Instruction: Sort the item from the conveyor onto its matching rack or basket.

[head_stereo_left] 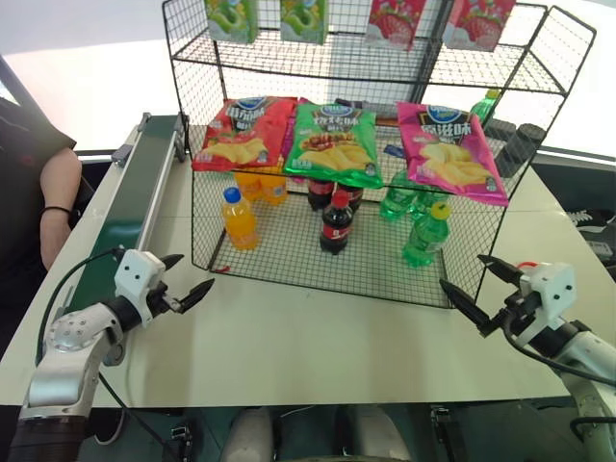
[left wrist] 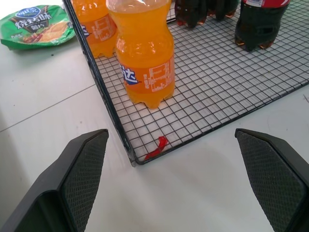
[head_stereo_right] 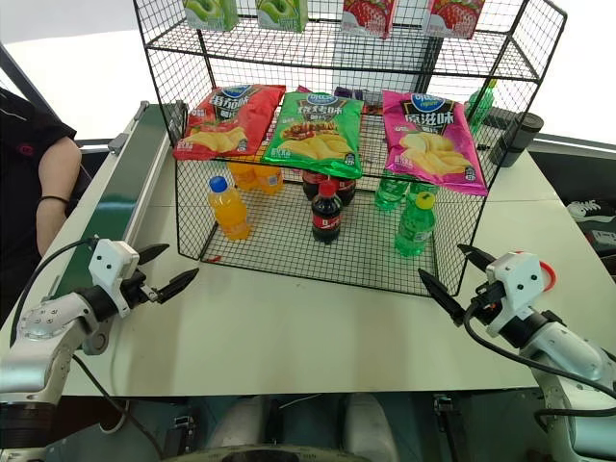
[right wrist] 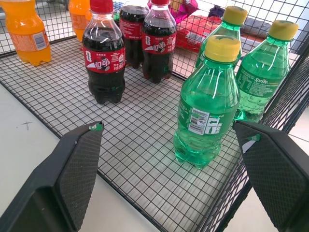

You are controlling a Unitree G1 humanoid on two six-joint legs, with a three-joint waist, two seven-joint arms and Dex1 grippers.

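1. The white surface (head_stereo_left: 318,337) carries everything, and my two arms hang over its near edge, one at each corner of the rack.
2. The tall black wire-mesh shelf rack (head_stereo_left: 289,260) stands in the middle of it. Crisp bags lie on the middle tier: red (head_stereo_left: 243,132), green (head_stereo_left: 334,141) and pink (head_stereo_left: 449,151). Smaller packets hang along the top.
3. The long dark-green conveyor belt in its grey metal frame (head_stereo_left: 135,207) runs along my left side. The stretch I can see carries nothing; its near end is hidden behind my left arm. A person's arm (head_stereo_left: 60,202) rests beside it.
4. On the rack's bottom tier the bottles stand in groups: orange drink bottles with blue caps (head_stereo_left: 240,218) on the left, dark cola bottles with red caps (head_stereo_left: 335,223) in the middle, green ones on the right.
5. The small translucent green soda bottle with a yellow screw cap (right wrist: 208,104) stands upright at the front of the green group, just inside the mesh, two more green bottles close behind it. I judge it already sorted to its matching place.
6. My left fingers (head_stereo_left: 179,283) are spread wide and hold nothing, aimed at the rack's near-left corner.
7. My right fingers (head_stereo_left: 478,287) are equally wide apart and empty, pointing at the green bottle but apart from it.
8. So I judge this the pause after a placing. The next move calls for watching the belt and turning my left arm toward whatever arrives.
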